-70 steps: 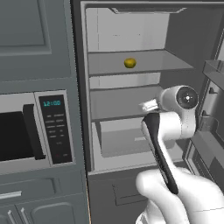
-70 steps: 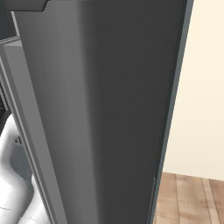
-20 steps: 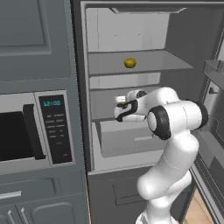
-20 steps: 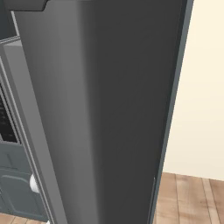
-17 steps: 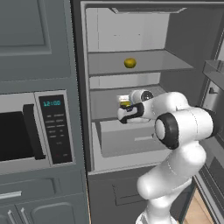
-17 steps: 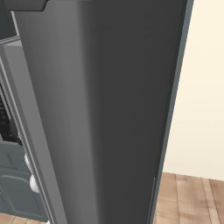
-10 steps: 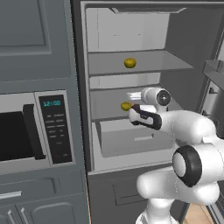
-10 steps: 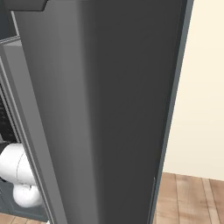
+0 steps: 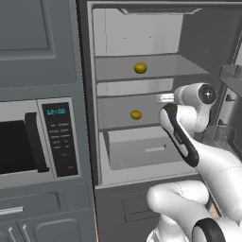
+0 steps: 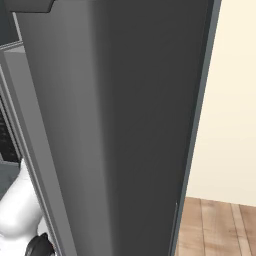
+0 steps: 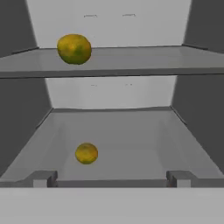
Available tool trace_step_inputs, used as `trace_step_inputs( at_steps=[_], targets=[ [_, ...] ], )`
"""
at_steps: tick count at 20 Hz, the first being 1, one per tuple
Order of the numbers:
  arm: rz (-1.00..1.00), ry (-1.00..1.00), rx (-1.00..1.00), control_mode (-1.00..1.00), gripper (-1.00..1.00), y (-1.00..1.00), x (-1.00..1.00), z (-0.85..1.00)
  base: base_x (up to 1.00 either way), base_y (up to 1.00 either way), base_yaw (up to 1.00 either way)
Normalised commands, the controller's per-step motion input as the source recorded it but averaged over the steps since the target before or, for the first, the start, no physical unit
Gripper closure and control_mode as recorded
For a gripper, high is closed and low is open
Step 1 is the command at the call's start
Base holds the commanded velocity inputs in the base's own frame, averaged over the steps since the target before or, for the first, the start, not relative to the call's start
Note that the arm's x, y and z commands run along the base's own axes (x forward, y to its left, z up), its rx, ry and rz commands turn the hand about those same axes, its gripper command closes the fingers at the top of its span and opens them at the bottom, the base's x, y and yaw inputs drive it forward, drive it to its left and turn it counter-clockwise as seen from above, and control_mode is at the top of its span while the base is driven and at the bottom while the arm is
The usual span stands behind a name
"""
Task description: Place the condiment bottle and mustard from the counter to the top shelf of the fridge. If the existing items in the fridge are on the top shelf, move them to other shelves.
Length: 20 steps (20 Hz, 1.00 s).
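The fridge (image 9: 92,94) stands open. One small yellow lemon (image 9: 140,68) (image 11: 74,49) rests on the top shelf (image 9: 165,71) (image 11: 144,61). A second lemon (image 9: 136,114) (image 11: 86,153) lies on the shelf below, left of centre. My gripper (image 9: 165,98) (image 11: 111,179) hovers at the front of that lower shelf, to the right of the lemon and apart from it. It is open, and nothing sits between its fingertips (image 11: 43,178). The condiment bottle, the mustard and the counter are out of view.
A pale drawer (image 9: 142,149) sits under the lower shelf. A microwave (image 9: 42,137) is built in left of the fridge. The open dark fridge door (image 10: 125,125) stands on the right with door bins (image 9: 231,78). Wooden floor (image 10: 220,230) lies beyond it.
My gripper carried a lemon over the lower shelf, let it go there and drew back to the right. The lemon now lies alone on that shelf.
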Motion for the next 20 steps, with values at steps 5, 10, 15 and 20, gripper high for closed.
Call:
trace_step_inputs(
  at_steps=[5,10,15,20],
  targets=[
    [0.0,0.21,0.0,-1.0,-1.0,-0.16,-0.97,0.97,0.0,0.0,0.0],
    [0.02,0.05,-0.02,-1.0,-1.0,0.19,-0.1,1.0,0.0,0.0,0.0],
    [0.07,-0.02,-0.01,-1.0,-1.0,0.42,0.78,0.54,0.0,0.0,0.0],
    [0.0,0.0,-0.04,-1.0,-1.0,0.4,0.86,-0.38,0.0,0.0,0.0]
  ],
)
